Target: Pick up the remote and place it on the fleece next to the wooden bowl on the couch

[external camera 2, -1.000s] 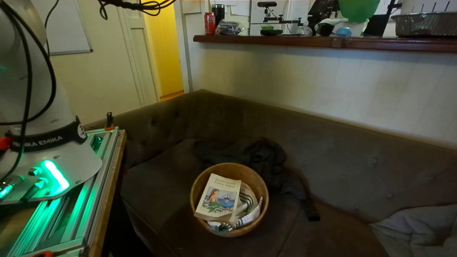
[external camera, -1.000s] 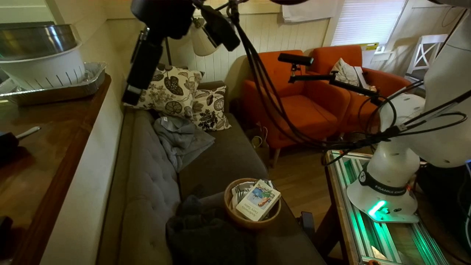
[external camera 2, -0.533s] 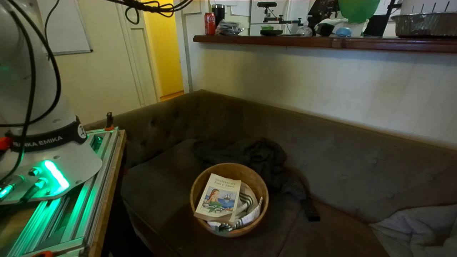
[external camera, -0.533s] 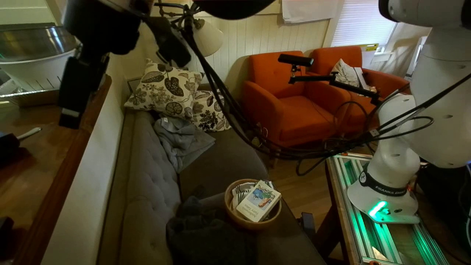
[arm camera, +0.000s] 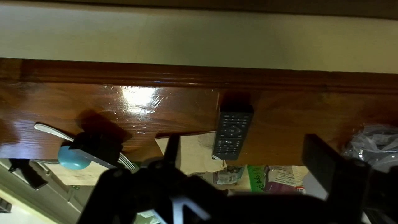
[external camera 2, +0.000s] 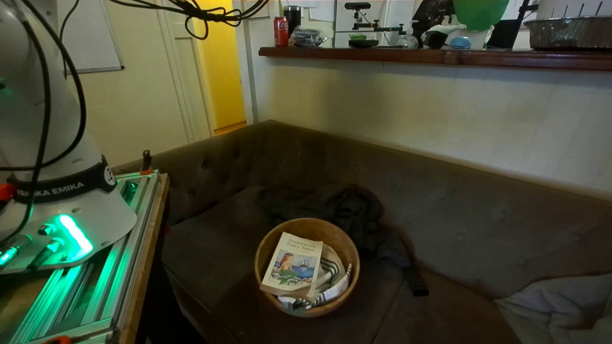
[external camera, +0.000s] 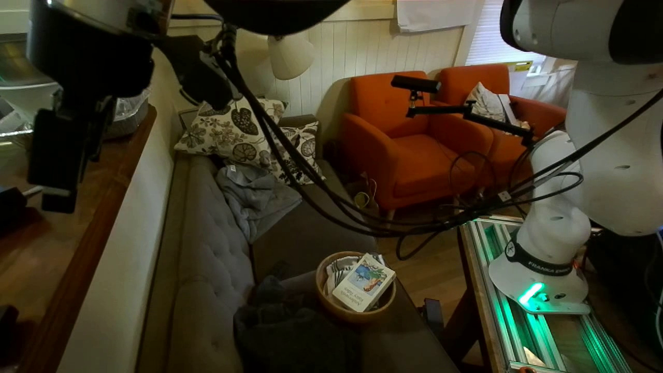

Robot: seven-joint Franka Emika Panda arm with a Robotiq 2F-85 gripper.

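The black remote [arm camera: 232,133] lies on the wooden ledge [arm camera: 295,118] in the wrist view, one end over a piece of tan paper. My gripper [arm camera: 242,138] is open and empty, its fingers wide apart with the remote between and beyond them, nearer the left finger. In an exterior view the gripper [external camera: 59,204] hangs over the ledge, pointing down. The wooden bowl [external camera 2: 355,267] stands on the couch [external camera: 191,290] and holds a book and a striped cloth. The dark fleece [external camera 2: 354,210] lies crumpled beside the bowl; it also shows in an exterior view [external camera: 290,331].
A black box [arm camera: 96,149], a white-handled utensil [arm camera: 51,129] and a blue ball [arm camera: 73,158] lie left of the remote. Clear plastic [arm camera: 376,146] lies right. A grey cloth [external camera: 259,194] and patterned pillows [external camera: 243,129] lie on the couch. A dark narrow object [external camera 2: 416,282] lies near the fleece.
In an exterior view my gripper has moved left and down, from in front of the pillows to over the wooden ledge. The bowl and fleece have not moved.
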